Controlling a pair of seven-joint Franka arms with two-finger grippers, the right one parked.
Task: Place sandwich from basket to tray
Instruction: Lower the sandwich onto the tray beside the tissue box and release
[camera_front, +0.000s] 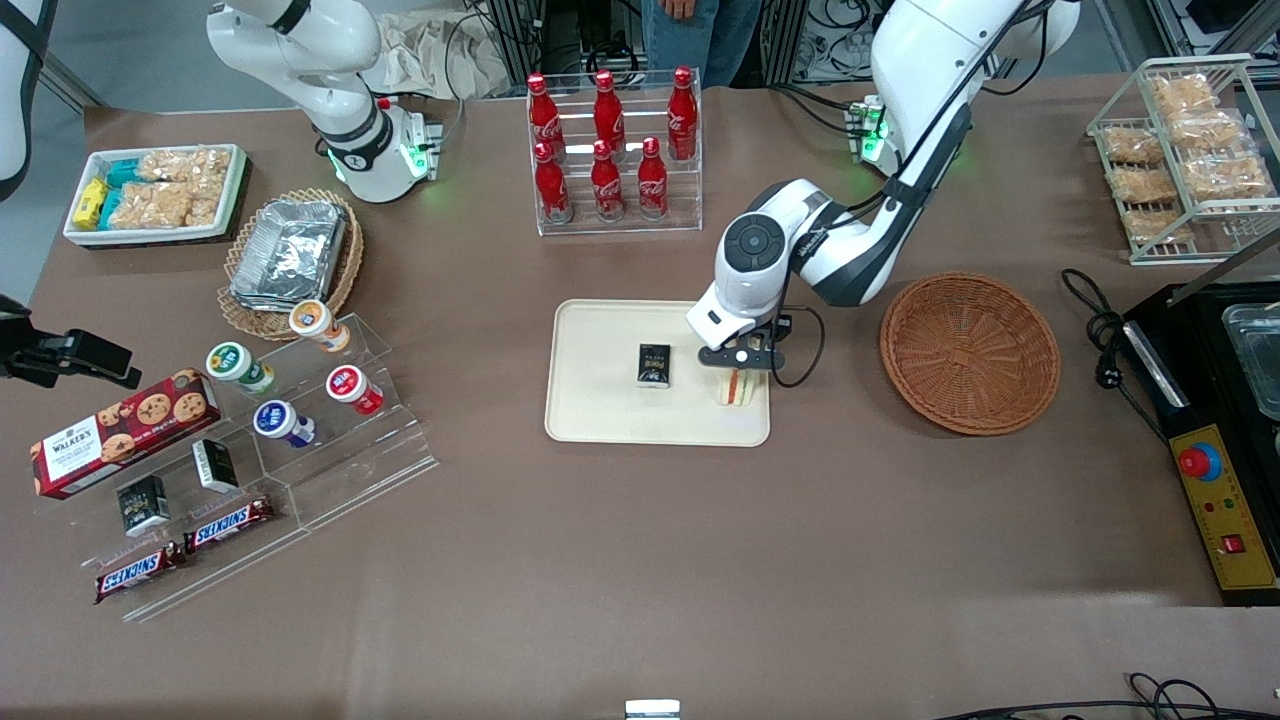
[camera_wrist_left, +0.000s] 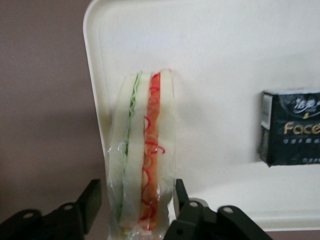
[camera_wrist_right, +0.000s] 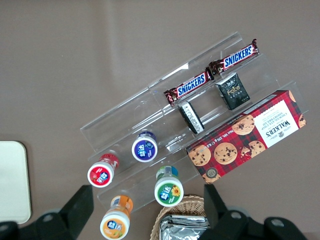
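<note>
1. The gripper (camera_front: 737, 362) is over the tray (camera_front: 600, 400), near the middle of the counter, its fingers (camera_wrist_left: 181, 196) apart on both sides of the sandwich (camera_front: 737, 388).
2. The sandwich stands on its edge on the tray, beside a black packet (camera_front: 655, 364).
3. The basket (camera_front: 969, 352) lies toward the working arm's end.

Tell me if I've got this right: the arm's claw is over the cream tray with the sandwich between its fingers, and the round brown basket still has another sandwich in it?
Not quite. The front view shows the basket holds nothing. The rest stands: the gripper is over the tray with the sandwich between its fingers.
</note>
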